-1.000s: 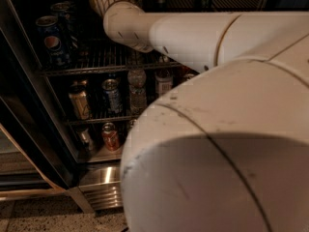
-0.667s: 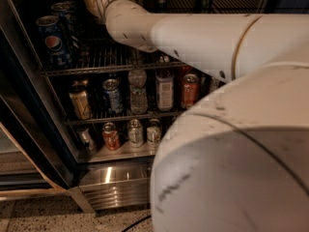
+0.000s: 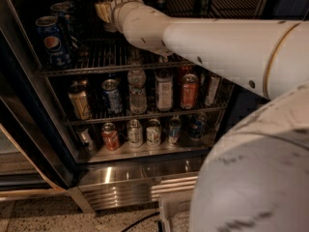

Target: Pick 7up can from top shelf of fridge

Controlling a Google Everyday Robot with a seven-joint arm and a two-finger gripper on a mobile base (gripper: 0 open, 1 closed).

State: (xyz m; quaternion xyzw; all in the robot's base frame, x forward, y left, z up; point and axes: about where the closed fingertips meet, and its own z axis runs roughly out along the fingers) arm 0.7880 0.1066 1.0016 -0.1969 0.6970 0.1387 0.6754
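the hand (image 3: pixel 104 9) is inside the fridge (image 3: pixel 135 175), over the back part of the top shelf (image 3: pixel 96 57). the pepsi cans (image 3: pixel 52 41) stand in a row to its left, at the left end of this shelf. below, cans and bottles stand side by side on the middle shelf (image 3: pixel 145 115).

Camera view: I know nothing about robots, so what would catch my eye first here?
The huge white arm fills the right side, reaching left into an open fridge. Its gripper is up at the top shelf, right of the blue Pepsi cans. Below it stand rows of cans and bottles.
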